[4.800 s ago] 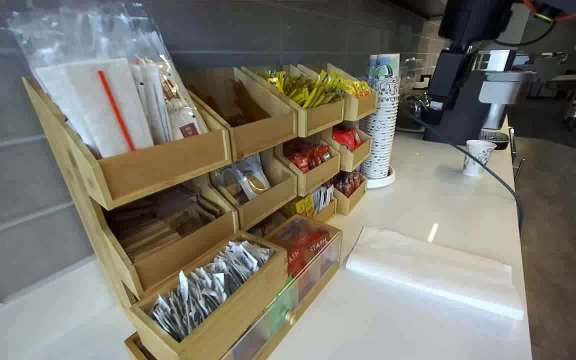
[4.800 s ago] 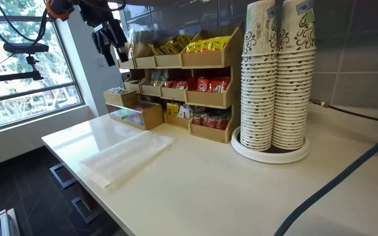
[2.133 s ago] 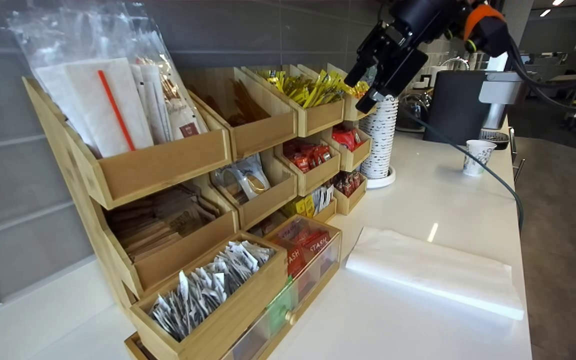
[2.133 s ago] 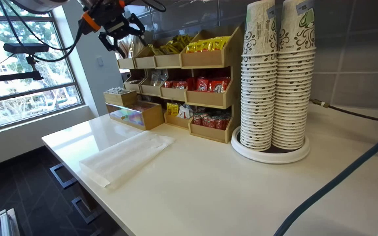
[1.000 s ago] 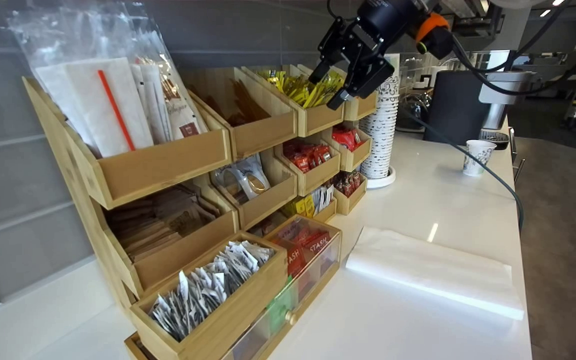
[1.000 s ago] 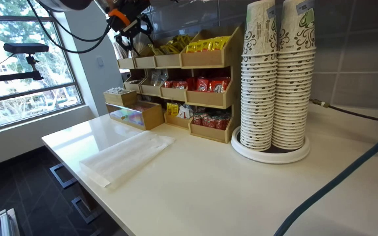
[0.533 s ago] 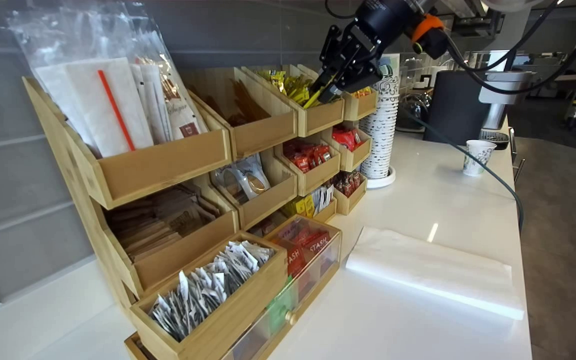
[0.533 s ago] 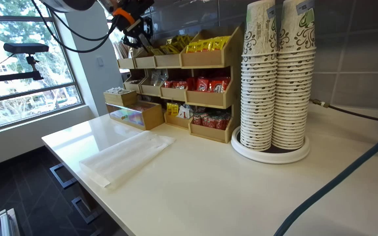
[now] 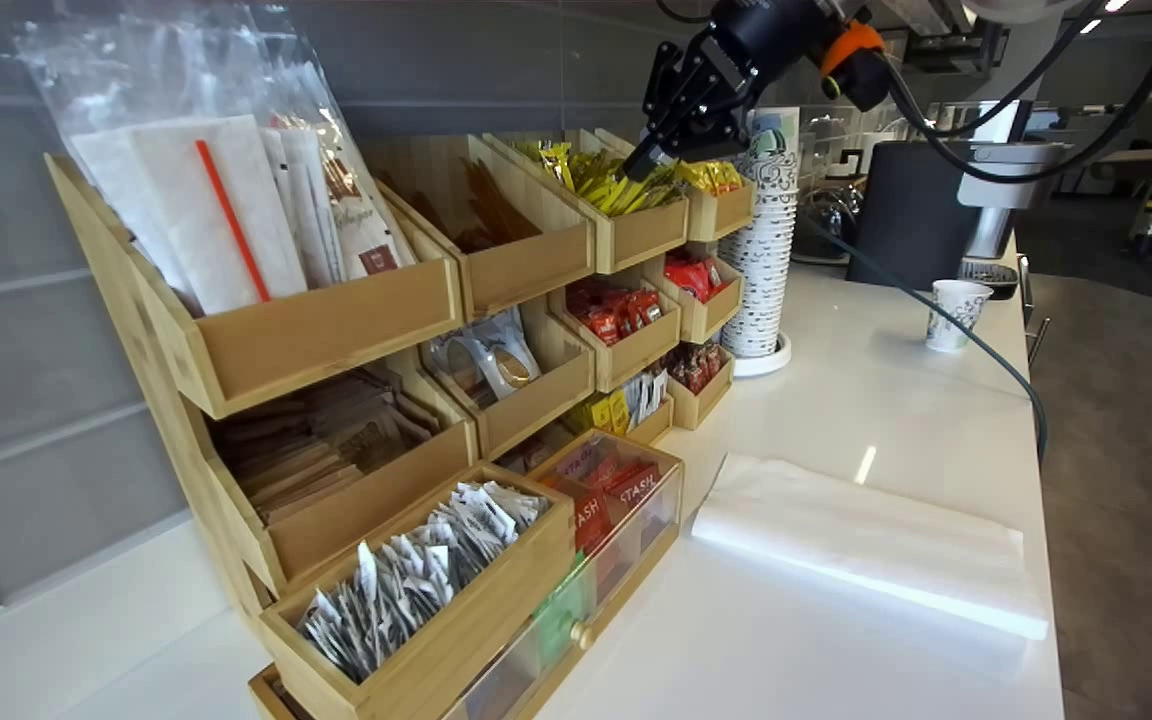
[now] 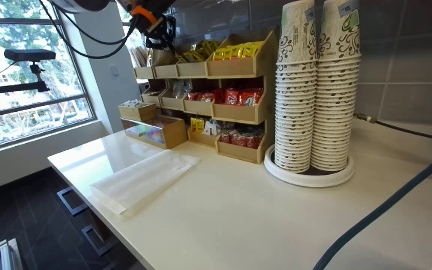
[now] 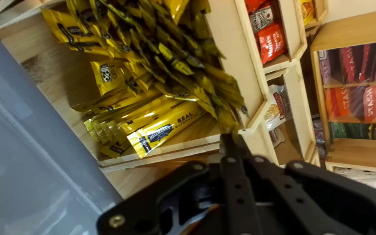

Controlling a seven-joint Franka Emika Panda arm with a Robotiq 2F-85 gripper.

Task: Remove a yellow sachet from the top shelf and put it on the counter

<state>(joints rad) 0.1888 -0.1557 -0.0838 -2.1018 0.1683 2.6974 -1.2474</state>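
At the top shelf (image 9: pixel 526 268) of the wooden rack (image 9: pixel 536 407), the gripper (image 11: pixel 232 138) is slanting down over a bin (image 9: pixel 646 236) heaped with yellow packets (image 11: pixel 162 49). Its fingers are standing close together, and in the wrist view they seem to be pinching the blurred end of a yellow sachet (image 11: pixel 226 119). The rest of that sachet is merging with the heap on the rack, so I cannot tell whether a neighbour is being caught too.

The step in hand is looking like the grasp, with the removal not yet done. The counter (image 10: pixel 238 217) is stretching below and in front of the rack, a folded white sheet (image 10: pixel 144 182) is lying in front of the rack, and stacked paper cups (image 10: pixel 294 112) are standing just beside the rack.

The next move is probably calling for a firm pinch, a slow draw up and out over the bin's front wall, a swing away from the rack, then a lowering to the counter. With only its end being held, the sachet may be swivelling or dragging others along
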